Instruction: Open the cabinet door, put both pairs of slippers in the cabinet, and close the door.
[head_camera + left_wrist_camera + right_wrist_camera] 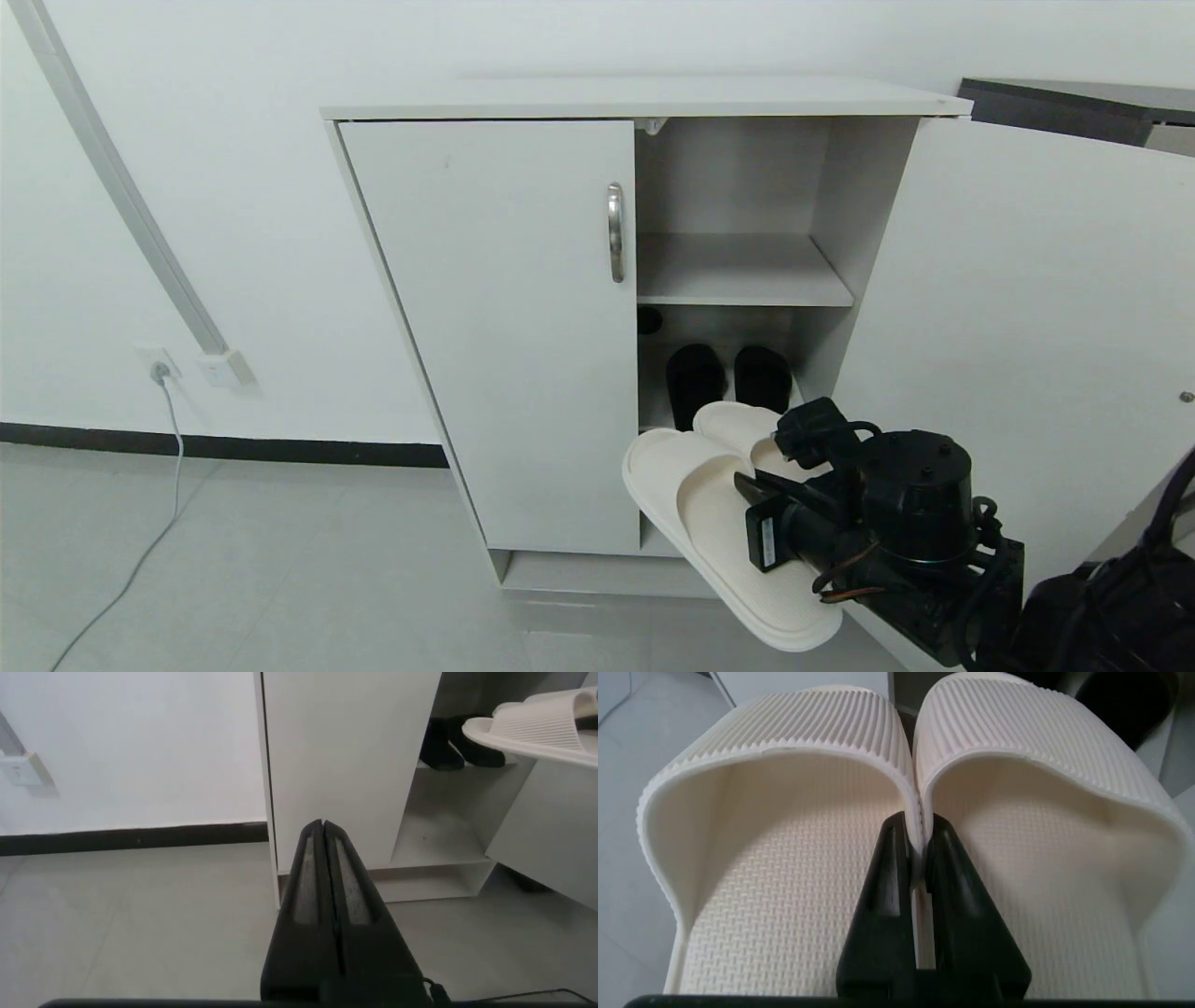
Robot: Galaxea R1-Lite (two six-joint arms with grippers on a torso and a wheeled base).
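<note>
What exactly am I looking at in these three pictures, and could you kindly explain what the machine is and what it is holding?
This is a two-armed robot on wheels, with a pincer-like gripper on each arm. The large picture comes from a camera on its head, looking down at a white cabinet. The two small ones come from cameras on its wrists, each looking along its own gripper. The cabinet's right door stands open and the left door is shut. A pair of black slippers sits inside. The right gripper pinches a pair of white slippers together by their inner edges, in front of the opening. The left gripper is shut, holds nothing, and hangs above the grey floor, facing the cabinet.
</note>
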